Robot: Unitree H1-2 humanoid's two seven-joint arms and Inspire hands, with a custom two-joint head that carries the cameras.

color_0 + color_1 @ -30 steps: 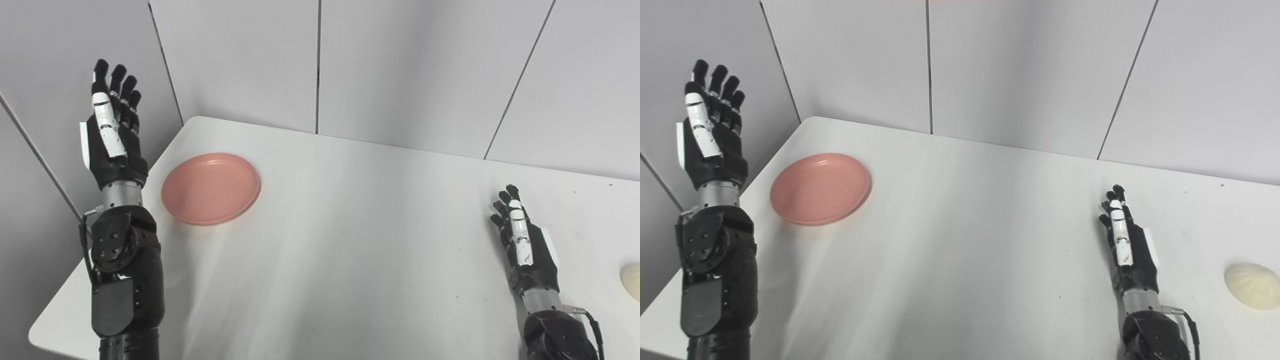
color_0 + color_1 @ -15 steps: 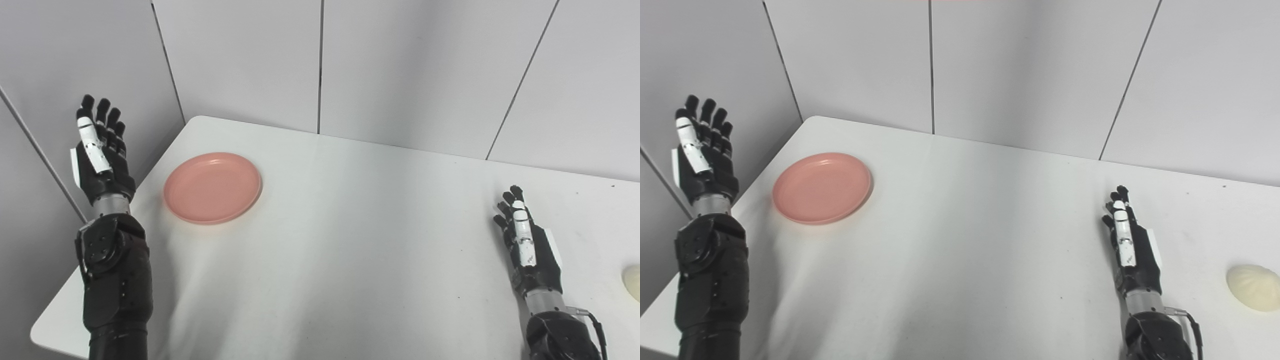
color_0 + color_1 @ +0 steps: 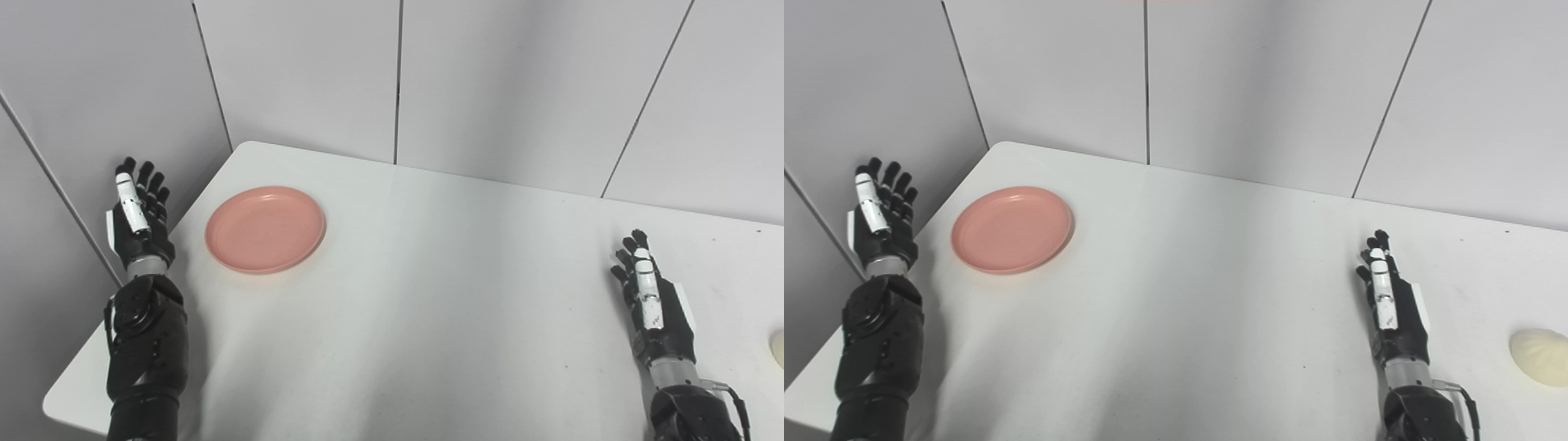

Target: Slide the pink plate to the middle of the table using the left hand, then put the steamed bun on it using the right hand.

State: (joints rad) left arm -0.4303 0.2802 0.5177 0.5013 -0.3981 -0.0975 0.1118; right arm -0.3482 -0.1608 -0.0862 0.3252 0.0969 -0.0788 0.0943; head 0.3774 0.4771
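The pink plate (image 3: 264,229) lies flat near the table's far left corner, with nothing on it. My left hand (image 3: 138,217) is raised beside the table's left edge, a little left of the plate, fingers straight and apart, holding nothing. The cream steamed bun (image 3: 1538,356) rests on the table at the right edge of the view. My right hand (image 3: 1392,308) hovers low over the table to the left of the bun, open with fingers extended, apart from the bun.
The white table (image 3: 429,288) has a rounded far left corner and a left edge running under my left forearm. Grey wall panels (image 3: 398,79) stand behind the table and along its left side.
My left hand has dropped from high above the table's left edge to about plate level. The camera shifted slightly. The right hand, plate and bun stay put.
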